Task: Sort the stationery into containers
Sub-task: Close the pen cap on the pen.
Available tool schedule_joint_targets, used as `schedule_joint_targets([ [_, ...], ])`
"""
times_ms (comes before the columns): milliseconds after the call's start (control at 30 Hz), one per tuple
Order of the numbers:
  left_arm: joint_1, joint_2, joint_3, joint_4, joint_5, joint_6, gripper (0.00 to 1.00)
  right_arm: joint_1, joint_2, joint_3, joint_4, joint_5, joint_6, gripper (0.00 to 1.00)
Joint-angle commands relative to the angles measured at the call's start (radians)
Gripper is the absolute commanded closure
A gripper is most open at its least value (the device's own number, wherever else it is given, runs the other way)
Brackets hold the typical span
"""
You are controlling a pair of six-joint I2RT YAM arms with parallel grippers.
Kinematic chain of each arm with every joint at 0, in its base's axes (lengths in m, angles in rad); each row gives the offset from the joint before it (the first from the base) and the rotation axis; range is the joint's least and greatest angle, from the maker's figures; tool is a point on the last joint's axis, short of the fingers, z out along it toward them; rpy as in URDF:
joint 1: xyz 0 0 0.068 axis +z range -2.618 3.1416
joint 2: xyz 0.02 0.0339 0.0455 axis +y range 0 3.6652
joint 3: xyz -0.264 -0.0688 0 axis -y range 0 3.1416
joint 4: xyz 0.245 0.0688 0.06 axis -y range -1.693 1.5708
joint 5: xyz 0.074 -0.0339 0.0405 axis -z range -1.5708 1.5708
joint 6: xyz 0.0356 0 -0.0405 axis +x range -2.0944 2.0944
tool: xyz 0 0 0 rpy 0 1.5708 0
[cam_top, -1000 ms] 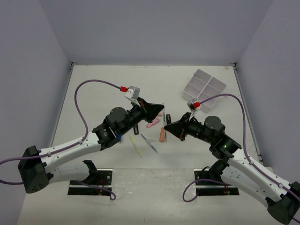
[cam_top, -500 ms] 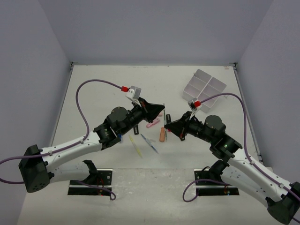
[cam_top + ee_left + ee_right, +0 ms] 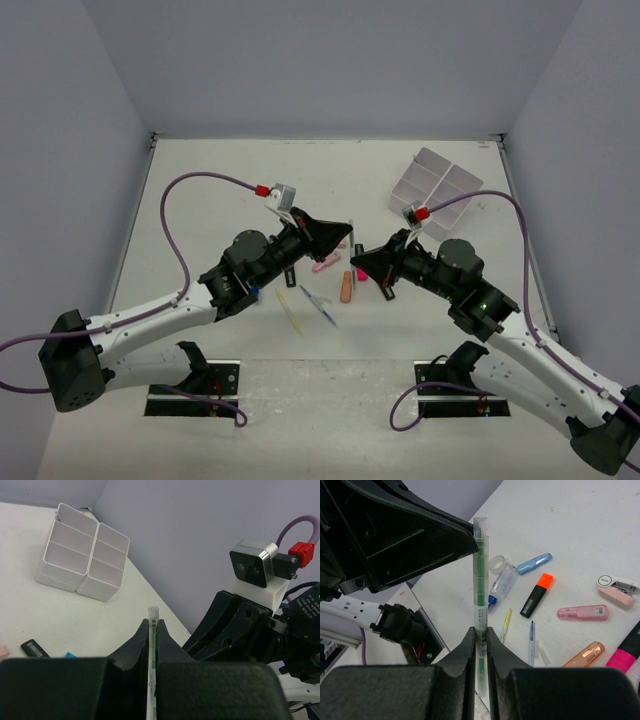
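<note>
My left end effector (image 3: 153, 630) is closed tight on one end of a thin clear plastic pen with a green core (image 3: 480, 580), held up above the middle of the white desk (image 3: 220, 190). My right end effector (image 3: 480, 635) is clamped on the same pen further along its barrel (we both have it at once). Loose items lie beneath, among them a black highlighter with an orange cap (image 3: 536, 596). At the far right, the white plastic six-compartment tray (image 3: 57, 578) stands well apart.
</note>
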Motion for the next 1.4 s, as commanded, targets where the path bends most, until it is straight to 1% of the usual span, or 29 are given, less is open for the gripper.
schedule_joint_targets([
  [0,-0.003,-0.02,-0.004,-0.058,0.024,0.029,0.98,-0.001,0.004,0.11,0.115,0.038,-0.059,1.0],
  [100,-0.003,-0.036,0.021,-0.116,0.002,0.063,0.81,-0.001,0.017,0.124,0.116,-0.02,-0.102,1.0],
  [233,-0.001,-0.064,0.059,-0.161,-0.039,0.087,0.62,-0.001,0.038,0.094,0.141,-0.082,-0.086,1.0],
  [300,-0.001,-0.063,0.083,-0.173,-0.038,0.105,0.61,-0.001,0.045,0.082,0.15,-0.102,-0.081,1.0],
  [367,-0.001,-0.059,0.099,-0.179,-0.037,0.113,0.63,0.001,0.045,0.07,0.159,-0.113,-0.074,1.0],
  [433,-0.001,-0.061,0.106,-0.169,-0.032,0.117,0.75,0.001,0.046,0.06,0.166,-0.131,-0.072,1.0],
  [467,-0.001,-0.061,0.107,-0.161,-0.017,0.123,0.87,0.001,0.046,0.055,0.171,-0.142,-0.072,1.0],
  [500,-0.001,-0.062,0.106,-0.151,-0.004,0.128,0.94,0.001,0.048,0.051,0.177,-0.15,-0.072,1.0],
  [567,-0.001,-0.065,0.103,-0.131,0.03,0.137,0.99,0.001,0.052,0.05,0.19,-0.166,-0.076,1.0],
  [633,-0.001,-0.072,0.096,-0.103,0.07,0.143,1.0,0.001,0.064,0.054,0.198,-0.191,-0.085,1.0],
  [733,-0.001,-0.093,0.086,-0.074,0.092,0.149,1.0,0.001,0.092,0.063,0.205,-0.213,-0.09,0.82],
  [800,-0.001,-0.102,0.087,-0.069,0.115,0.154,1.0,0.001,0.104,0.063,0.223,-0.218,-0.088,0.79],
  [900,-0.001,-0.117,0.091,-0.06,0.144,0.17,1.0,0.001,0.134,0.079,0.229,-0.234,-0.09,0.77],
  [967,-0.003,-0.124,0.095,-0.06,0.149,0.176,1.0,0.0,0.146,0.087,0.236,-0.243,-0.091,0.79],
  [1067,-0.001,-0.126,0.099,-0.062,0.152,0.181,1.0,0.001,0.151,0.093,0.248,-0.254,-0.088,0.99],
  [1133,-0.001,-0.119,0.115,-0.083,0.144,0.19,0.89,0.001,0.149,0.1,0.243,-0.256,-0.089,1.0],
  [1167,-0.001,-0.112,0.127,-0.102,0.14,0.197,0.72,0.001,0.148,0.101,0.242,-0.256,-0.091,1.0],
  [1233,-0.001,-0.1,0.148,-0.142,0.127,0.215,0.35,0.001,0.149,0.101,0.236,-0.254,-0.099,1.0],
  [1267,-0.001,-0.1,0.159,-0.148,0.114,0.226,0.17,0.001,0.15,0.099,0.233,-0.254,-0.102,1.0],
  [1367,-0.001,-0.107,0.181,-0.175,0.09,0.247,0.16,0.001,0.152,0.095,0.231,-0.269,-0.105,1.0],
])
